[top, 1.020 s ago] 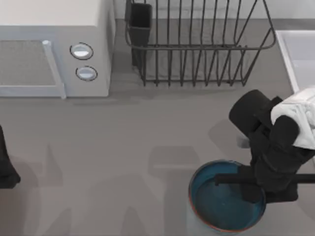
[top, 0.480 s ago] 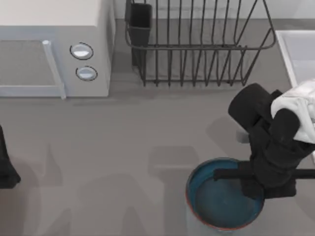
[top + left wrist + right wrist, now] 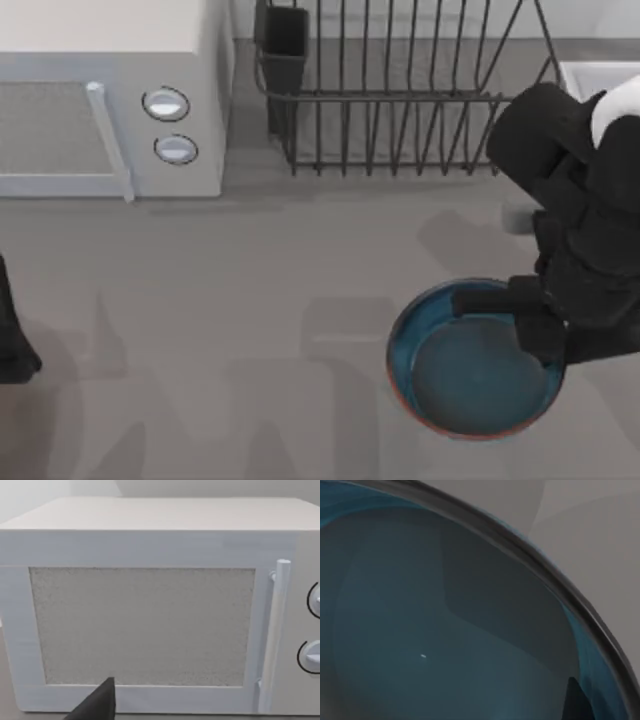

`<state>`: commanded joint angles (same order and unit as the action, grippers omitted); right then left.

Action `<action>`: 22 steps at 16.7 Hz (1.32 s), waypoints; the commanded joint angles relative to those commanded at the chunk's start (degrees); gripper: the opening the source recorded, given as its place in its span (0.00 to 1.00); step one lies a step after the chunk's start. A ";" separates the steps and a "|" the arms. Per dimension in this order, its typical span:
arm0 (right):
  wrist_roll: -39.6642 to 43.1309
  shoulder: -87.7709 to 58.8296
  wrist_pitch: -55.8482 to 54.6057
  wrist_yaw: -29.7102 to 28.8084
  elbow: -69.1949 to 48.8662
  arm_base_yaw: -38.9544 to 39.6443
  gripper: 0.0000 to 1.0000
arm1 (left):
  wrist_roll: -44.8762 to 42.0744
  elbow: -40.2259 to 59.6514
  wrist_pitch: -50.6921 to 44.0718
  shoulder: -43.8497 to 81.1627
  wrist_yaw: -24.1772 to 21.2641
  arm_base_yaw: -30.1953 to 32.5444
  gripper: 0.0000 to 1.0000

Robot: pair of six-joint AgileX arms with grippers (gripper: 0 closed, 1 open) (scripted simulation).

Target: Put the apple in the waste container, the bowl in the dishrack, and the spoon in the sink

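At the right side of the table, the right gripper (image 3: pixel 535 335) was clamped on the right-hand rim of the bowl (image 3: pixel 470 370), one finger dipping inside the blue-teal basin, the other hidden under the arm. From the right wrist view the bowl's (image 3: pixel 445 630) glossy inside and dark rim curved past close up, grey table beyond. The bowl sat in the near-right part of the table, in front of the dishrack (image 3: pixel 400 90) and well apart from it. The sink (image 3: pixel 590 75) showed at the far right corner, beside the rack. A white microwave (image 3: pixel 110 100) stood at far left. The left arm (image 3: pixel 12 340) was parked at the left edge, its wrist facing the microwave (image 3: pixel 150 610); I could not tell its grip
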<state>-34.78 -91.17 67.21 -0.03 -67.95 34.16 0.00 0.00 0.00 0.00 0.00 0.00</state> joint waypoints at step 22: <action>26.48 6.09 -54.71 -50.15 -12.62 20.93 0.00 | 0.00 0.00 0.00 0.00 0.00 0.00 1.00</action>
<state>-8.31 -85.08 12.51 -50.18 -80.56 55.09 0.00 0.00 0.00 0.00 0.00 0.00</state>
